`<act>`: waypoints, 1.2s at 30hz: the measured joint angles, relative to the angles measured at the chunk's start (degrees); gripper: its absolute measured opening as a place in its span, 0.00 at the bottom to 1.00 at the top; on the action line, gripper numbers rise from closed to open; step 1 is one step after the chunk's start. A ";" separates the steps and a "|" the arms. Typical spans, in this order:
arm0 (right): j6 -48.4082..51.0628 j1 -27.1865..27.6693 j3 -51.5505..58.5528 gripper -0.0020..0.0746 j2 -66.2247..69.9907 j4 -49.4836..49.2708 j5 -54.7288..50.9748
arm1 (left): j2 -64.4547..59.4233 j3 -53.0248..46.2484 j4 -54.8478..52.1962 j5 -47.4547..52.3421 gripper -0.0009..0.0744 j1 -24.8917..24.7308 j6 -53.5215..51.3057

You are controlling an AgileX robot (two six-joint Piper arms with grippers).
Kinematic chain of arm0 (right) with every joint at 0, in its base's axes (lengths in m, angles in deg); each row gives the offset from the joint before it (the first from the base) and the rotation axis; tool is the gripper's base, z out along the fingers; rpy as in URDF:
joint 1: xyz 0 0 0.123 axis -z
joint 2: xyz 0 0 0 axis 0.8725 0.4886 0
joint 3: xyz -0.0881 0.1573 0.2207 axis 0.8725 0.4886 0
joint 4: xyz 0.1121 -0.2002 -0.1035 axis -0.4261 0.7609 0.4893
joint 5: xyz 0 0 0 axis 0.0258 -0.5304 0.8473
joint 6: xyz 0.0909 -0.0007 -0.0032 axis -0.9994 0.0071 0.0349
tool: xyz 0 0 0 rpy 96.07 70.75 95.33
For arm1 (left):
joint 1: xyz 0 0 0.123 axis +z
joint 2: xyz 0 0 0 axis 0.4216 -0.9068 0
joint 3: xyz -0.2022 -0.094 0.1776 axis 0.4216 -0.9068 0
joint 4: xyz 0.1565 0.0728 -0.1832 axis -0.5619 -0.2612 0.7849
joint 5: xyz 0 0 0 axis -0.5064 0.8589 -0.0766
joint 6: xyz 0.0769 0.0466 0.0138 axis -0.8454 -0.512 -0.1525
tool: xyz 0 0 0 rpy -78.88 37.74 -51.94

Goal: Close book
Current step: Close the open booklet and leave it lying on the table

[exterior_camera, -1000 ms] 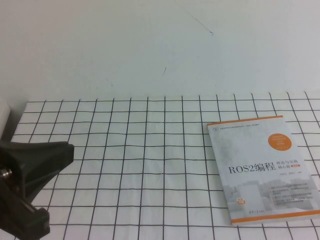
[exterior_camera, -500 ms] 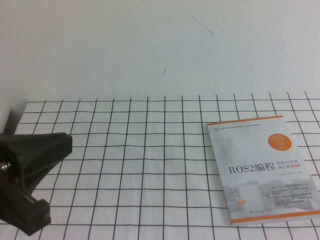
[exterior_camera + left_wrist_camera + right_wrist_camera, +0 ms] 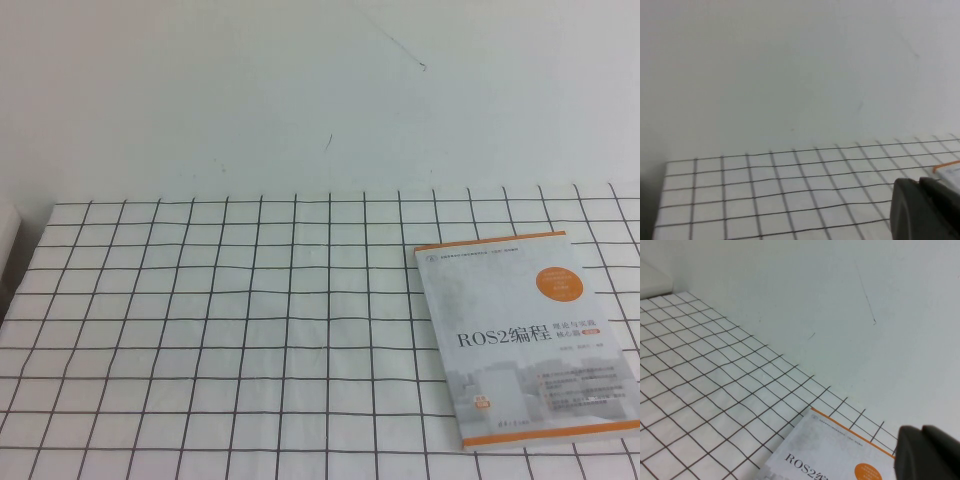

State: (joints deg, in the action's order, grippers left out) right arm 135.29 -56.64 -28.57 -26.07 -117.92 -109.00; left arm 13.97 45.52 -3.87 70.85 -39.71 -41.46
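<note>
The book is lying shut by the table's right edge. The left gripper and right gripper are hanging clear of the table; I cannot tell how far either is opening.

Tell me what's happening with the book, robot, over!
Left gripper held off the checked cloth, left side. Right gripper near the book, not touching. Book closed, cover up, flat on the cloth. Nothing on it.

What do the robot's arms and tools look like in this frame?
Only corners show. The left tool is a matt black, blocky part with rounded edges, over the checked cloth in its wrist view. The right tool looks alike, dark and rounded, near the ROS2 book. No cables or markings visible; the high view shows neither arm.
</note>
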 joint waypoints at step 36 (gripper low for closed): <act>0.00 0.00 0.00 0.02 0.00 -0.23 -0.09 | 17.50 -20.57 0.54 8.33 0.01 16.95 -1.36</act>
State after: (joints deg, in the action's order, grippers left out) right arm 135.29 -56.64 -28.57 -26.07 -118.15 -109.08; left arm 31.47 24.96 -3.33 79.18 -22.77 -42.82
